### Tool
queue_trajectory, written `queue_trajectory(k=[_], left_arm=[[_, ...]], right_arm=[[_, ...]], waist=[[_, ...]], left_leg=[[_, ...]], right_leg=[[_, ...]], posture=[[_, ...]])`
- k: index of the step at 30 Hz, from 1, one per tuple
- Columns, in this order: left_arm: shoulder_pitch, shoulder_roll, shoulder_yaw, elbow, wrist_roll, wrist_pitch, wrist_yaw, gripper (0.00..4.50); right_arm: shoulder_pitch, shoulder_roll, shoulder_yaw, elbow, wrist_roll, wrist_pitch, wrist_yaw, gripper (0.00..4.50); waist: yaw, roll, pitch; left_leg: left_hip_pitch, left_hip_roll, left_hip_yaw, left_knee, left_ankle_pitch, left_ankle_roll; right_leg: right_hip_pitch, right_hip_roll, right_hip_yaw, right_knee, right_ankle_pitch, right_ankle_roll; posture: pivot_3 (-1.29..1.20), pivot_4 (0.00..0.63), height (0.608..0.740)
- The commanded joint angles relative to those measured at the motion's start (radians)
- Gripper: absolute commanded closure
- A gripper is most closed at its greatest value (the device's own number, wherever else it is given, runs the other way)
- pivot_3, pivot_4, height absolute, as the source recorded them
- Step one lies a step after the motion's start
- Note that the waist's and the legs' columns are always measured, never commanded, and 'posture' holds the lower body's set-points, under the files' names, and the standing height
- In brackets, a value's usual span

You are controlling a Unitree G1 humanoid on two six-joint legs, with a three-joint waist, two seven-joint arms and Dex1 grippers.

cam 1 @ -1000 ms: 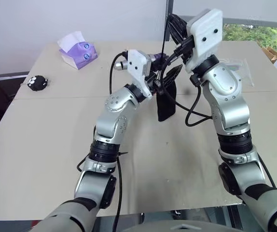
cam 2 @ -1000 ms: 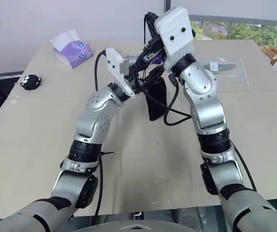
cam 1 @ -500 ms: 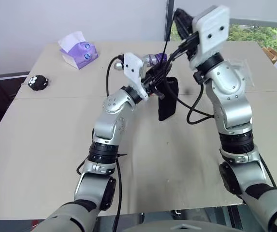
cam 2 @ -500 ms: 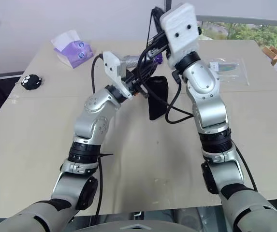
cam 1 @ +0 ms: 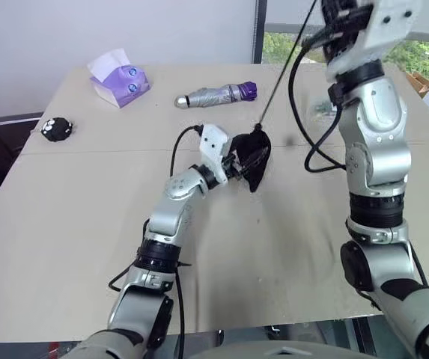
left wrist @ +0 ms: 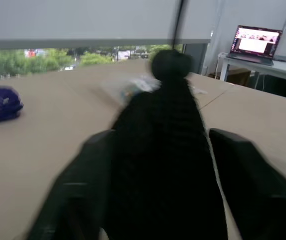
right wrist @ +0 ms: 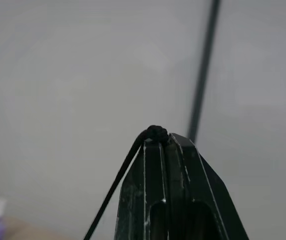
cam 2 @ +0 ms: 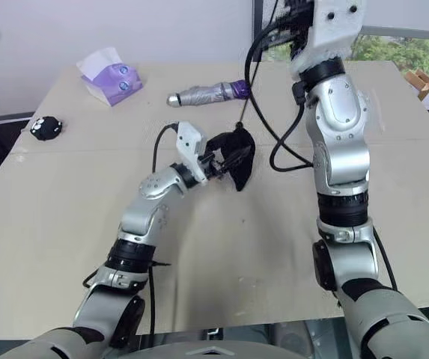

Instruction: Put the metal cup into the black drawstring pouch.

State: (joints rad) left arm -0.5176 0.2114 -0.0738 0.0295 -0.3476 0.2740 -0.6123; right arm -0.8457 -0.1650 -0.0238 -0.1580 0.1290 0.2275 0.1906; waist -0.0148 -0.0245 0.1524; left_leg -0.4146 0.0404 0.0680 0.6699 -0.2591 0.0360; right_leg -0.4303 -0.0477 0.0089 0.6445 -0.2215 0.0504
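The black drawstring pouch (cam 1: 253,158) is held up over the table's middle, its neck gathered. A thin cord (cam 1: 278,82) runs taut from the neck up to my raised right gripper (right wrist: 163,142), which is shut on the cord's knot. My left gripper (cam 1: 238,161) is low around the pouch, half open. In the left wrist view the pouch (left wrist: 167,165) fills the space between the half-open fingers (left wrist: 83,190). The metal cup is hidden.
A silver folded umbrella with a purple end (cam 1: 214,95) lies behind the pouch. A purple tissue pack (cam 1: 119,78) sits at the far left and a small black round object (cam 1: 57,128) near the left edge. A laptop (left wrist: 257,40) stands on a side desk.
The pouch came down but is still held up above the table. My left gripper sank with it. My right gripper rose to the right, drawing the cord taut.
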Motion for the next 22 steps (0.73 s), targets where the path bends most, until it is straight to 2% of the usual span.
queue_trajectory(k=[1,3,8,11,13,17,22], left_arm=[[0.055,0.077,0.085,-0.25,-0.192,0.164,-0.056,0.49],[0.107,0.139,0.135,-0.323,-0.264,0.243,-0.07,0.48],[0.325,0.296,0.217,-0.377,-0.263,0.308,-0.089,0.48],[0.491,0.35,0.222,-0.359,-0.169,0.226,-0.097,0.48],[0.585,0.365,0.225,-0.343,-0.115,0.159,-0.1,0.48],[0.693,0.352,0.25,-0.339,-0.079,0.069,-0.096,0.48],[0.788,0.338,0.261,-0.354,-0.044,-0.023,-0.095,0.48]], right_arm=[[0.116,-0.068,0.024,-0.076,0.035,0.103,0.094,4.21],[0.191,-0.126,0.024,-0.083,0.032,0.124,0.142,3.6],[0.377,-0.269,-0.017,-0.063,0.107,0.161,0.311,1.22],[0.492,-0.331,-0.069,-0.022,0.17,0.125,0.419,1.22],[0.571,-0.35,-0.106,0.03,0.214,0.035,0.514,1.22],[0.68,-0.405,-0.132,0.129,0.262,-0.024,0.674,1.22],[0.742,-0.458,-0.152,0.29,0.295,-0.148,0.881,1.22]], waist=[[-0.001,0.0,0.0],[0.0,0.0,0.0],[0.0,0.0,0.0],[0.001,0.0,0.0],[0.004,0.0,0.0],[0.006,0.001,0.0],[0.001,0.002,0.0]], left_leg=[[0.0,0.0,-0.001,0.0,0.0,0.001],[0.0,0.002,-0.004,0.0,0.0,0.001],[0.002,0.0,-0.004,0.0,-0.001,0.002],[0.002,0.0,-0.004,0.0,-0.001,0.002],[0.001,0.0,-0.004,-0.001,-0.001,0.002],[0.003,0.0,-0.003,-0.001,-0.002,0.003],[0.021,0.002,0.001,-0.001,-0.003,0.004]], right_leg=[[0.0,0.0,0.001,0.0,0.0,0.0],[0.0,-0.001,0.001,0.0,0.0,0.0],[0.001,-0.001,0.002,0.0,0.0,0.0],[0.001,-0.001,0.001,-0.001,0.0,0.0],[0.001,-0.001,0.001,-0.001,0.0,0.0],[0.002,-0.001,0.002,-0.002,-0.001,-0.001],[0.017,-0.001,0.006,-0.002,-0.003,-0.005]], posture=[[0.0,0.15,0.74],[0.0,0.15,0.74],[0.0,0.15,0.74],[0.0,0.15,0.74],[0.0,0.15,0.74],[0.0,0.15,0.74],[0.0,0.15,0.74]])
